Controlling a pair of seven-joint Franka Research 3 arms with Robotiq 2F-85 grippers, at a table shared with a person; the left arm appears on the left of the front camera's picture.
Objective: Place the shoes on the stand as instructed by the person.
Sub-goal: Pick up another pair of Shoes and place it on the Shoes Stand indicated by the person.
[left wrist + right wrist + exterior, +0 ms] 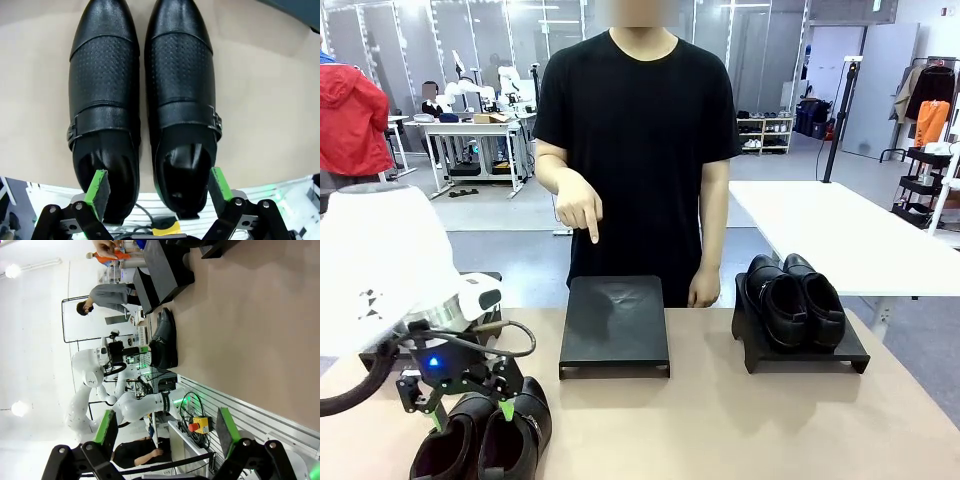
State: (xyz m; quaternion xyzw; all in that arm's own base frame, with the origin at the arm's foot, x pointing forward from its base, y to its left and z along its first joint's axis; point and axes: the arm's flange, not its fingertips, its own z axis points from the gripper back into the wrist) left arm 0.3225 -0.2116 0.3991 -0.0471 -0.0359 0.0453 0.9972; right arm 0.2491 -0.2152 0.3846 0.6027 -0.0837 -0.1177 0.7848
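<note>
Two glossy black buckle shoes [142,110] lie side by side on the tan table, toes pointing away from me. They sit at the near left of the front view [485,440]. My left gripper [158,187] hovers open just over their heel openings, one green pad [97,192] above the left shoe and the other at the right shoe's outer edge. The plain black pair [795,298] rests on the right stand [855,355]. The person [635,130] points a finger [592,232] down at the empty middle stand [615,320]. My right gripper [165,432] hangs open, holding nothing, far from the buckle shoes [165,337].
Another low black stand [380,357] shows partly behind my left arm [380,270]. Bare tan tabletop [740,430] lies in front of the stands. A white table [840,235] stands behind on the right.
</note>
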